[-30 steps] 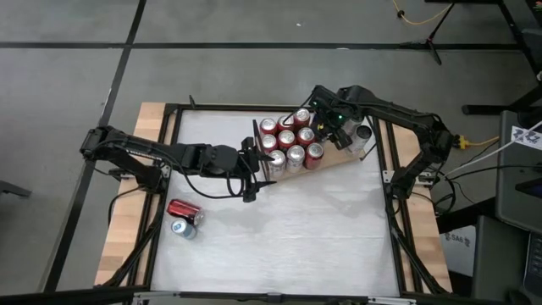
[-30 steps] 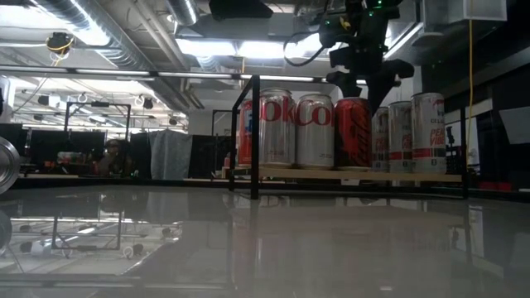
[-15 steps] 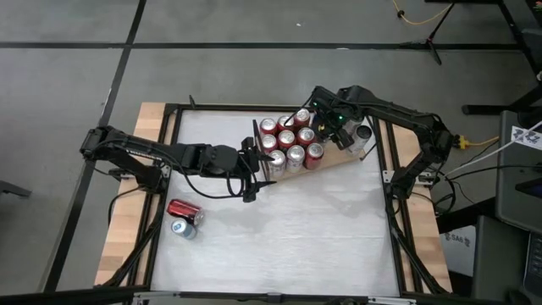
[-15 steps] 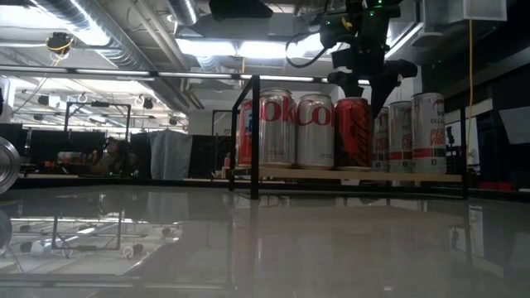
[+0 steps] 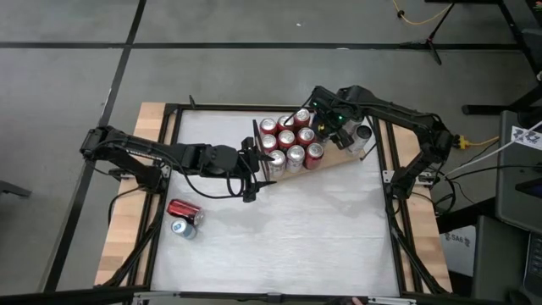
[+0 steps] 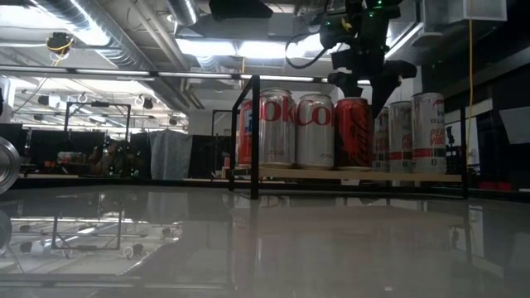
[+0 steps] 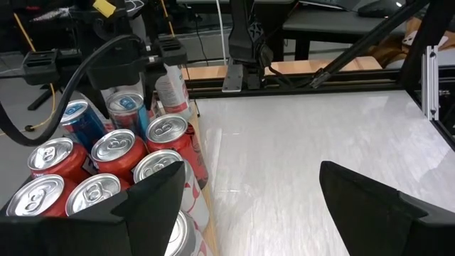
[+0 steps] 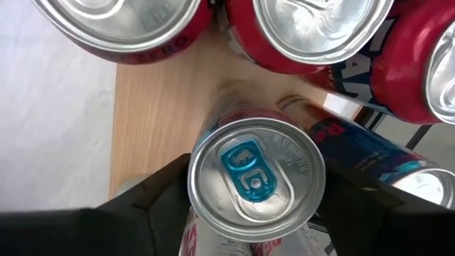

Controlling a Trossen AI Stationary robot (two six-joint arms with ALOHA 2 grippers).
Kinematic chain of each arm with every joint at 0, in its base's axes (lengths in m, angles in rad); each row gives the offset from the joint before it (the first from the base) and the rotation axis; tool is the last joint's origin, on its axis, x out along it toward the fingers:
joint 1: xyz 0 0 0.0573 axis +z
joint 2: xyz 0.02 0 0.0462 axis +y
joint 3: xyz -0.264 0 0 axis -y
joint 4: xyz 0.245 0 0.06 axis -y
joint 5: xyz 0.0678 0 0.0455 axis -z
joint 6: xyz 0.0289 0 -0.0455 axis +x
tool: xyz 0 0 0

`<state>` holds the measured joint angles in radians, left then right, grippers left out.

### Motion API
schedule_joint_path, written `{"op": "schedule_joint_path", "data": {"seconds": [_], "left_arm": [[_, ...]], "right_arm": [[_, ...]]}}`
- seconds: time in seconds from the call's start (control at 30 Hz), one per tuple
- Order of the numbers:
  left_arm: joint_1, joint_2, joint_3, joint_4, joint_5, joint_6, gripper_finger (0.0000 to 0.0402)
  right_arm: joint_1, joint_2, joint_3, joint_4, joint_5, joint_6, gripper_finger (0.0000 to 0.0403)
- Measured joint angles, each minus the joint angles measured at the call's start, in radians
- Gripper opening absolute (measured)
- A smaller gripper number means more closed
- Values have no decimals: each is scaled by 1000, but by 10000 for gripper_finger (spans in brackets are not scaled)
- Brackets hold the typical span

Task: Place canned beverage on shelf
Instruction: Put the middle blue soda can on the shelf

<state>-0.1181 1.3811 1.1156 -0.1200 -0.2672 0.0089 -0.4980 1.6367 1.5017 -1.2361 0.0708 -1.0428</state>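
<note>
can (image 8: 256, 178) between right end effector (image 8: 249, 206) fingers, on shelf (image 8: 160, 107)

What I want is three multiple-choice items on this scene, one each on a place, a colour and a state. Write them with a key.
1. Where is the loose red can?
A. Standing on the shelf
B. On its side on the table
C. Stacked on top of another can

2. What colour is the tab of the can closest in the right wrist view?
A. Red
B. Green
C. Blue

3. How are the left gripper fingers?
A. Open, holding nothing
B. Shut on a can
C. Shut on a bottle

Key: 1 B, the high view shows it lying on the white top near the left arm. 2 C, the tab is plainly blue. 3 A, bare table shows between them.
</note>
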Motion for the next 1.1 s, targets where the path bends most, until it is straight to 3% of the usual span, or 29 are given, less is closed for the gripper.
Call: {"op": "schedule_joint_path", "data": {"seconds": [0.23,1.1], "left_arm": [[0,0,0,0,0,-1,318],[0,0,0,0,0,-2,318]], "right_arm": [[0,1,-1,9,8,0,298],[0,-23,54,47,36,41,294]]}}
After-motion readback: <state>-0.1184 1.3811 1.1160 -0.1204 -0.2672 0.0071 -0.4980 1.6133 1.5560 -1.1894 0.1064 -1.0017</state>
